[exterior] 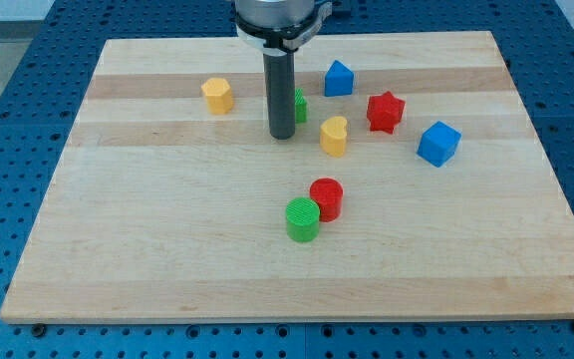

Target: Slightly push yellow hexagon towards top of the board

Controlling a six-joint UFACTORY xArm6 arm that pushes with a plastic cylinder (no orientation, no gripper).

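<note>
One dark rod hangs from my arm, and my tip (284,136) rests on the wooden board (167,259) above its middle; it has no jaws and holds nothing, touching no block that I can make out. Just behind the rod, on the view's right of it, a green block (300,105) peeks out, mostly hidden, so I cannot tell its shape. Just to the view's right of my tip stands a yellow heart-like block (334,136).

I count eight blocks: two yellow, two green, two red, two blue.

The yellow hexagon (217,95) sits to the view's left of my tip and a little higher, near the top of the board, alone, upright, with flat facets on its sides. Nothing lies between it and the board's top edge.

Further right are a blue house-shaped block (339,78), a red star (386,112) and a blue cube (438,143), each apart from the others. Below my tip, near the board's centre, a red cylinder (326,198) and a green cylinder (302,219) touch each other.
</note>
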